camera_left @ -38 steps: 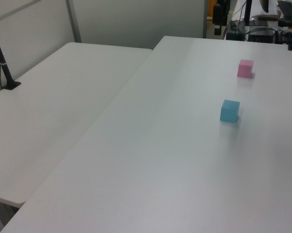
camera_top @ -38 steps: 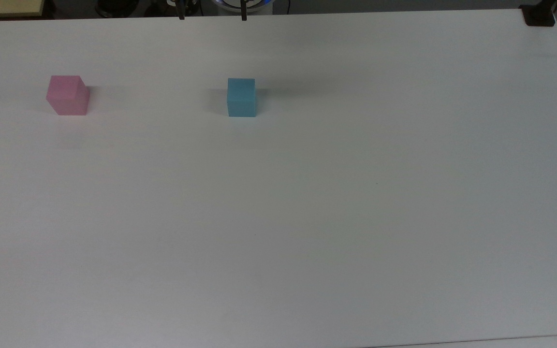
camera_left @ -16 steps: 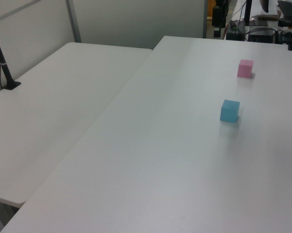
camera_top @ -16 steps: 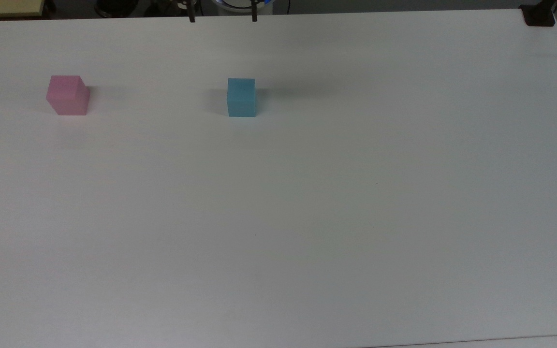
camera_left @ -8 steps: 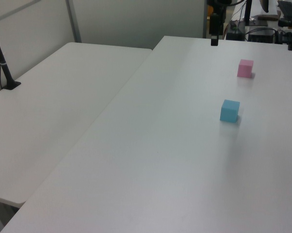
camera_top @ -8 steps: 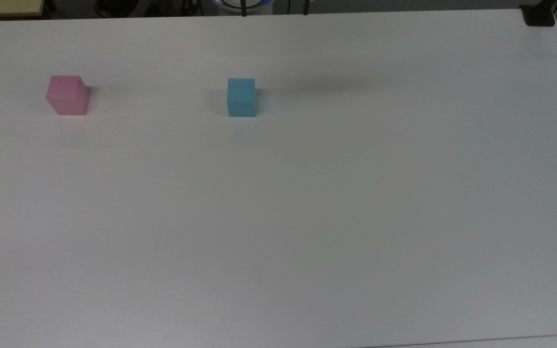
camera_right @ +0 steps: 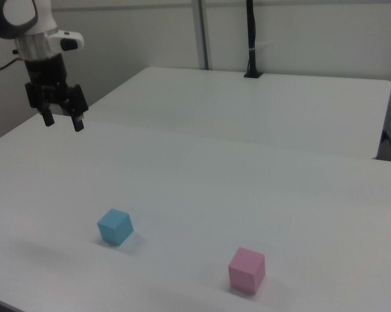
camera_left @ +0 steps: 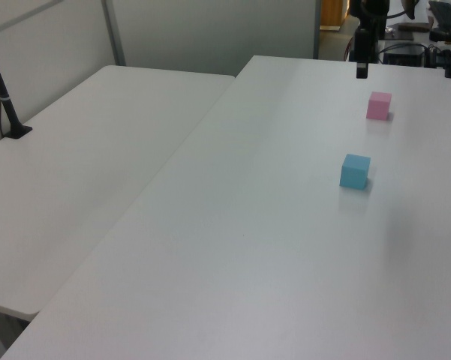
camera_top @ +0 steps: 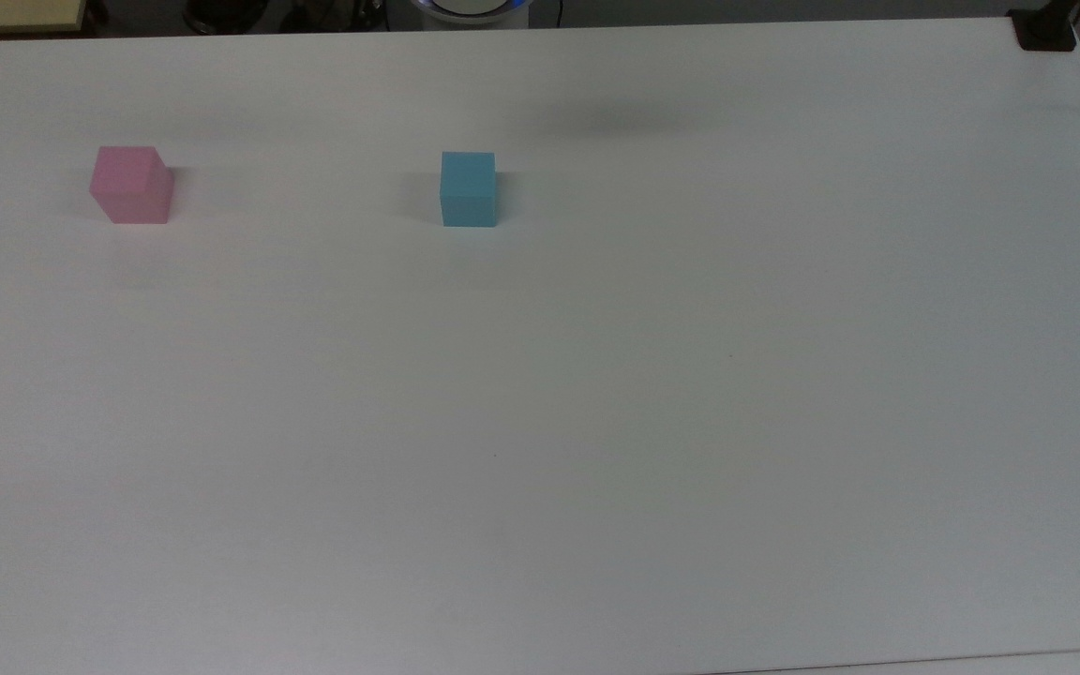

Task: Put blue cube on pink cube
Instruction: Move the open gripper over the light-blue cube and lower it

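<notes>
With its fingers apart and empty, the tool [camera_right: 63, 121] is best lowered squarely over the blue cube [camera_right: 114, 227], which sits near the worktop [camera_right: 260, 195] edge, well apart from the pink cube [camera_right: 247, 269].

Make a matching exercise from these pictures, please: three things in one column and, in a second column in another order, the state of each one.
Column one:
1. blue cube
2. pink cube
3. end effector

Column two:
A. up in the air, fingers apart, holding nothing
B. on the white table, the right view's right one of the two cubes
C. on the white table, the nearer cube to the end effector in the right view

Right pairs: 1-C, 2-B, 3-A
</notes>
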